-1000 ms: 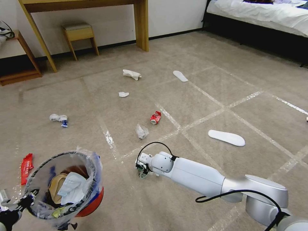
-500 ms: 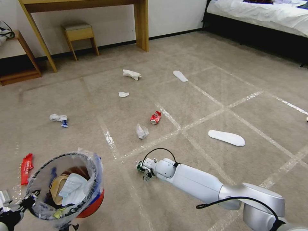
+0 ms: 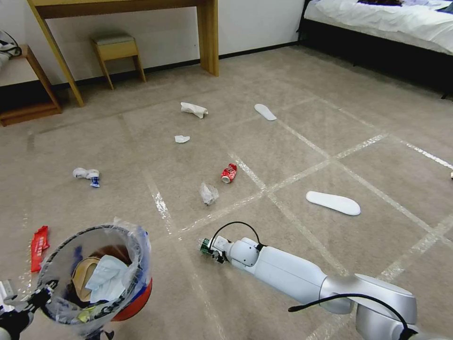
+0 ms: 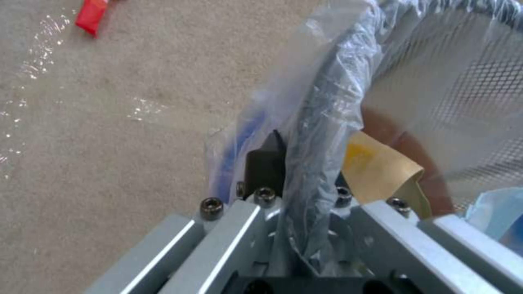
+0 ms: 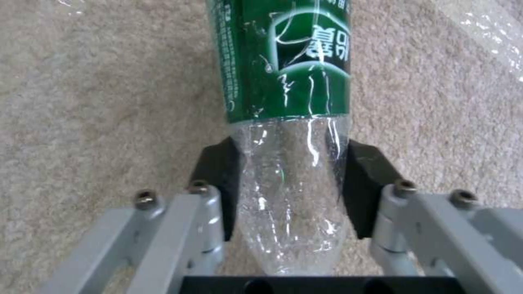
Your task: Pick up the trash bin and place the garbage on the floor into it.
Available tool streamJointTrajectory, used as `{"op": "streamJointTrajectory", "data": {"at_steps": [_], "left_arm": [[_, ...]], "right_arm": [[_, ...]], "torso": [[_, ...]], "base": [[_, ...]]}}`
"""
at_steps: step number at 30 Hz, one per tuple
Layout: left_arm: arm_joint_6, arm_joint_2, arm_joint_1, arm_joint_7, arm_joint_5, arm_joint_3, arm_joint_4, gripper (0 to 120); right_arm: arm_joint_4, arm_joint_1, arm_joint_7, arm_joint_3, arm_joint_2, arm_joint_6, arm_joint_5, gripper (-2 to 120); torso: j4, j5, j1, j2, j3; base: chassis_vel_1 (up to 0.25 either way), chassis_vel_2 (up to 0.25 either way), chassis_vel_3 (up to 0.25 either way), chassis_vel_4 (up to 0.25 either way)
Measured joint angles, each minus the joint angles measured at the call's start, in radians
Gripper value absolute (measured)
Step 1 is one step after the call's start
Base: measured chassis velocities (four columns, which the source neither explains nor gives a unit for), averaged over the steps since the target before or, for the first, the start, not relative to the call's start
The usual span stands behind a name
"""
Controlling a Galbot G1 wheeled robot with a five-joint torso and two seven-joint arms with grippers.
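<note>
The trash bin [image 3: 96,276], a red bucket with a crinkly clear liner, hangs at the lower left. My left gripper [image 3: 40,297] is shut on its dark rim [image 4: 321,122]. Brown paper and a pale tissue lie inside it. My right gripper [image 3: 207,248] sits low over the floor [image 3: 283,141], right of the bin, and is closing on a clear plastic bottle [image 5: 289,175] with a green label, whose body is between the black pads [image 5: 218,171]. Other garbage on the carpet includes a red can [image 3: 229,173], crumpled clear plastic [image 3: 208,193], tissues [image 3: 194,109] and a red wrapper [image 3: 39,242].
Two flat white slippers [image 3: 333,202] [image 3: 265,112] lie to the right and farther off. A white and blue wad [image 3: 87,174] lies at the left. A wooden desk [image 3: 207,38], a stool [image 3: 115,49] and a low shelf [image 3: 28,94] line the far wall. A bed [image 3: 391,28] stands at the back right.
The right arm has sunk slightly toward the carpet and its wrist has turned, the gripper staying over the same spot. The bin has barely moved.
</note>
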Motion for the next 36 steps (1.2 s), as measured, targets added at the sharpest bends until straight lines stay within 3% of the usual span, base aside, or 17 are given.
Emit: {"op": "streamJointTrajectory", "data": {"at_steps": [7, 11, 13, 16, 17, 20, 26, 31, 32, 36], "left_arm": [[0.000, 0.011, -0.008, -0.003, 0.001, 0.013, -0.001, 1], [0.002, 0.018, -0.012, -0.008, 0.000, 0.021, -0.010, 1], [0.004, 0.024, -0.017, -0.013, -0.003, 0.030, -0.017, 1], [0.010, 0.047, -0.034, -0.030, -0.019, 0.062, -0.035, 1], [0.010, 0.047, -0.034, -0.030, -0.019, 0.062, -0.035, 1], [0.024, 0.075, -0.053, -0.046, -0.039, 0.111, -0.055, 1], [0.030, 0.107, -0.077, -0.053, -0.041, 0.163, -0.063, 1], [0.030, 0.143, -0.100, -0.059, -0.044, 0.207, -0.065, 1], [0.030, 0.143, -0.100, -0.059, -0.044, 0.207, -0.065, 1], [0.031, 0.157, -0.115, -0.062, -0.049, 0.228, -0.068, 1]], "right_arm": [[0.108, -0.020, 0.031, 0.061, -0.047, 0.003, 0.044, 20], [0.188, -0.026, 0.048, 0.111, -0.088, 0.009, 0.056, 20], [0.240, -0.026, 0.065, 0.143, -0.124, 0.025, 0.058, 20], [0.387, -0.030, 0.096, 0.253, -0.239, 0.073, 0.082, 20], [0.387, -0.030, 0.096, 0.253, -0.239, 0.073, 0.082, 20], [0.565, -0.048, 0.109, 0.387, -0.333, 0.104, 0.144, 20], [0.755, -0.078, 0.114, 0.512, -0.407, 0.148, 0.219, 20], [0.974, -0.086, 0.124, 0.611, -0.462, 0.170, 0.398, 20], [0.974, -0.086, 0.124, 0.611, -0.462, 0.170, 0.398, 20], [1.127, -0.006, 0.186, 0.562, -0.442, 0.168, 0.596, 20]], "torso": [[0.0000, 0.0000, 0.000, 0.000, 0.000], [0.0002, 0.0001, 0.000, 0.000, 0.000], [0.0001, -0.0001, 0.000, 0.000, 0.000], [-0.0005, -0.0001, 0.000, 0.000, 0.000], [-0.0005, -0.0001, 0.000, 0.000, 0.000], [-0.0002, -0.0001, 0.000, 0.000, 0.000], [-0.0001, 0.0000, 0.000, 0.000, 0.000], [-0.0003, 0.0001, 0.000, 0.000, 0.000], [-0.0003, 0.0001, 0.000, 0.000, 0.000], [-0.0001, -0.0001, 0.000, 0.000, 0.000]], "base": [[0.000, 0.000, 0.000, 0.000], [0.000, 0.000, 0.000, 0.000], [0.000, 0.000, 0.000, 0.000], [0.000, 0.000, 0.000, 0.000], [0.000, 0.000, 0.000, 0.000], [0.000, 0.000, 0.000, 0.000], [0.000, 0.000, 0.000, 0.000], [0.000, 0.000, 0.000, 0.000], [0.000, 0.000, 0.000, 0.000], [0.000, 0.000, 0.000, 0.000]]}}
